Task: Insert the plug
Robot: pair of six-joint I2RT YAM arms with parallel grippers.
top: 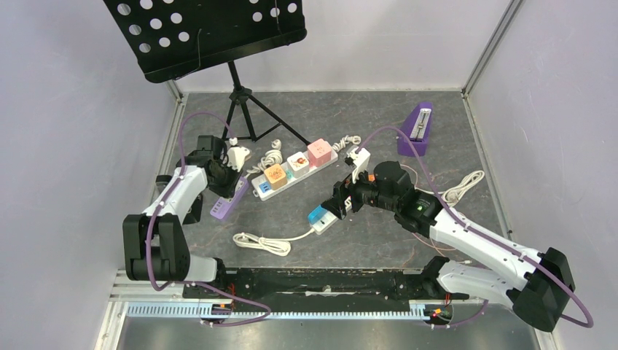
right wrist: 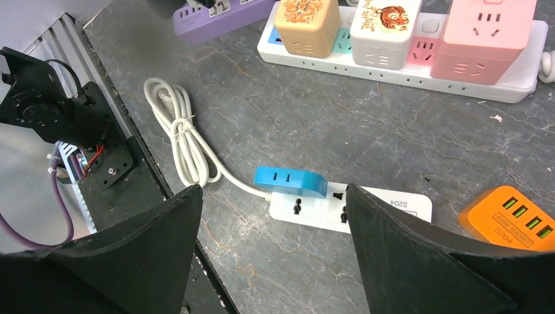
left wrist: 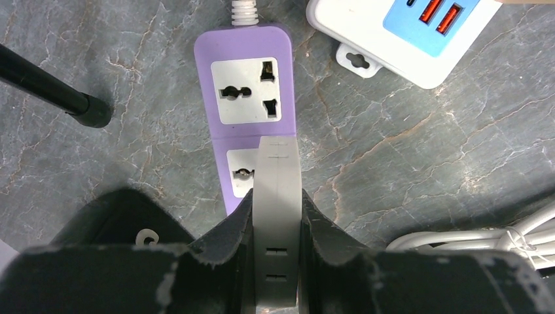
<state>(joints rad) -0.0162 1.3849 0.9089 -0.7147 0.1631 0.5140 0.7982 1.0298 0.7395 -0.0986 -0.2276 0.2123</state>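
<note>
Left jaws were clamped on the grey plug (left wrist: 277, 196), poised over the purple strip's (left wrist: 243, 42) nearer socket, seemingly not yet pushed home. Right jaws hung open and empty above a white strip (right wrist: 393, 212); the insertion itself looked left to do.

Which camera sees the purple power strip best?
The left wrist view: the purple power strip is close, its sockets plain. The top view shows it small, partly under the left arm. The right wrist view catches only a piece at the top edge.
</note>
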